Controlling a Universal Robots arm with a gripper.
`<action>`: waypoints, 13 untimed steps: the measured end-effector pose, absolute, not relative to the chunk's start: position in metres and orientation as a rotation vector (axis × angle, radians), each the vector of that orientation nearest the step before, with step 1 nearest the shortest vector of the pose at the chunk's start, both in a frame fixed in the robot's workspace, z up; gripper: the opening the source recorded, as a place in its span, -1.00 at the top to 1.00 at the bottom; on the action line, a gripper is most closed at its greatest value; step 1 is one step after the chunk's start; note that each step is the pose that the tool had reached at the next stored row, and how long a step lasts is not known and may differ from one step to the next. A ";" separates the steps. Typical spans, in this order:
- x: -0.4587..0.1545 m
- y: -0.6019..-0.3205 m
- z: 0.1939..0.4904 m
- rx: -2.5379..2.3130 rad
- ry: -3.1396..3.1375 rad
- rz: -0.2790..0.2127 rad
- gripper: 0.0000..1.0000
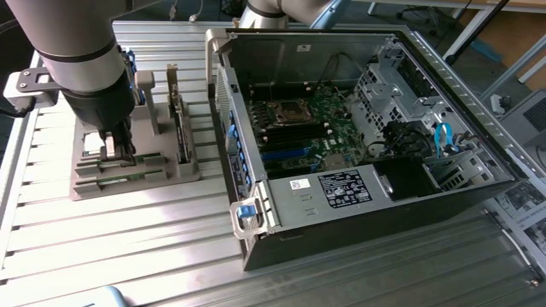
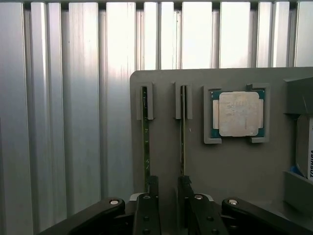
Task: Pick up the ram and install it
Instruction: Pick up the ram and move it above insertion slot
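The gripper [image 2: 168, 188] hangs low over the grey holder [image 2: 166, 78] with its jaws apart and nothing between them. The ram [image 2: 182, 132] stands on edge in its slot and appears to run in line with one fingertip rather than into the gap. A second ram stick [image 2: 145, 137] lies just outside the other finger. Good practice would be to centre the gap over one stick, close on its flat faces and keep clear of the neighbouring processor [image 2: 238, 114].

Arm [image 1: 81, 51] pointing down, pincer [image 1: 117, 152] low, fingers [image 2: 153, 188] spread apart
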State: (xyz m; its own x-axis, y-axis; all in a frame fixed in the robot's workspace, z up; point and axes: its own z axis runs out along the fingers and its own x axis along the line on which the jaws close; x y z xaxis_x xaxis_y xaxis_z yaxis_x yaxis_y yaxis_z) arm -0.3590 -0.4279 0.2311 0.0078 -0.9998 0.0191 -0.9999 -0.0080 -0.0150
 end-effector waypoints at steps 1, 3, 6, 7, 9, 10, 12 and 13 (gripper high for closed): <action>-0.359 -0.428 0.231 2.228 -2.211 0.038 0.40; -0.360 -0.429 0.230 2.228 -2.211 0.038 0.40; -0.360 -0.430 0.228 2.228 -2.211 0.038 0.40; -0.360 -0.431 0.228 2.228 -2.211 0.038 0.40; -0.361 -0.431 0.227 2.228 -2.211 0.038 0.40; -0.361 -0.431 0.226 2.228 -2.211 0.038 0.40; -0.361 -0.432 0.226 2.228 -2.210 0.038 0.40; -0.361 -0.432 0.225 2.228 -2.210 0.038 0.40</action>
